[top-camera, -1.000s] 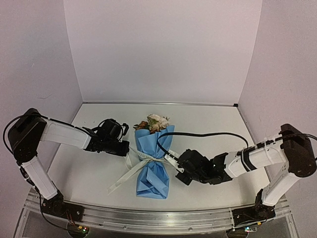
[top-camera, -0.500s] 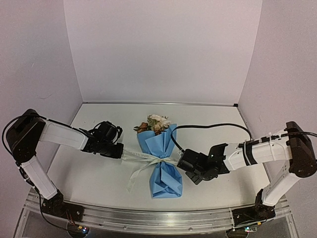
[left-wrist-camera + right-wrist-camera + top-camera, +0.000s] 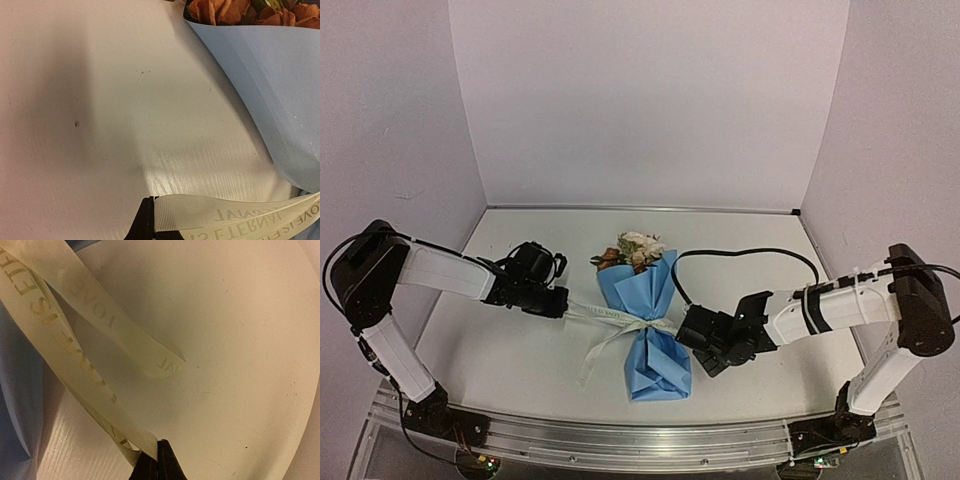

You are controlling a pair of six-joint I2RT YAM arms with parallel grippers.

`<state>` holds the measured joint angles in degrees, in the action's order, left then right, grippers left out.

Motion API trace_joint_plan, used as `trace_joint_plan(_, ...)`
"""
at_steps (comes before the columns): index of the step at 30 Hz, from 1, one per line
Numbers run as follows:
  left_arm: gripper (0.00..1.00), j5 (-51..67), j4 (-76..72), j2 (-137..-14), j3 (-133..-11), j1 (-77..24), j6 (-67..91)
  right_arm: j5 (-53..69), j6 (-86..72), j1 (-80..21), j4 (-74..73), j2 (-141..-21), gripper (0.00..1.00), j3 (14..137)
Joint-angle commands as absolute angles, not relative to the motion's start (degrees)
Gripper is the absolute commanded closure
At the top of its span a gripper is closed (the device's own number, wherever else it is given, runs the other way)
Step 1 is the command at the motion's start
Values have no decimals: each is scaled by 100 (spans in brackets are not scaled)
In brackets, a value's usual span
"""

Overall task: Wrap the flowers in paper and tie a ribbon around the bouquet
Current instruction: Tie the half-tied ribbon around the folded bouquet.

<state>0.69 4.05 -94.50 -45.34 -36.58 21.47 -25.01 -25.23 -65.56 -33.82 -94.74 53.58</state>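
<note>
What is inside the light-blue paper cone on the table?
Cream and rust-brown blooms with green leaves show at the wide far end of the light-blue paper cone. The stems are hidden by the paper.

The left wrist view crops the bouquet (image 3: 260,90) at top and right, the ribbon (image 3: 225,215) at the bottom. From above, its tie is too small to judge.

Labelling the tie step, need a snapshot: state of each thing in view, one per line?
bouquet: wrapped, lying on the table, cinched at its middle.
flowers: blooms poking out of the wide far end.
ribbon: round the bouquet's middle, held at both sides, one tail loose.
left gripper: shut on the ribbon.
right gripper: shut on the ribbon.
</note>
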Motion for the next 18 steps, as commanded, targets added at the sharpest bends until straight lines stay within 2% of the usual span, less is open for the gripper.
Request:
trace_joint_plan(1, 100, 189, 445, -9215, -4559, -3314, 2158, -2047, -3061, -6635, -3453, -9587, 100, 5348)
trace_joint_plan(18, 100, 134, 884, -9273, -4571, -2523, 2682, -1939, -3978, -6795, -3420, -9592, 100, 5100)
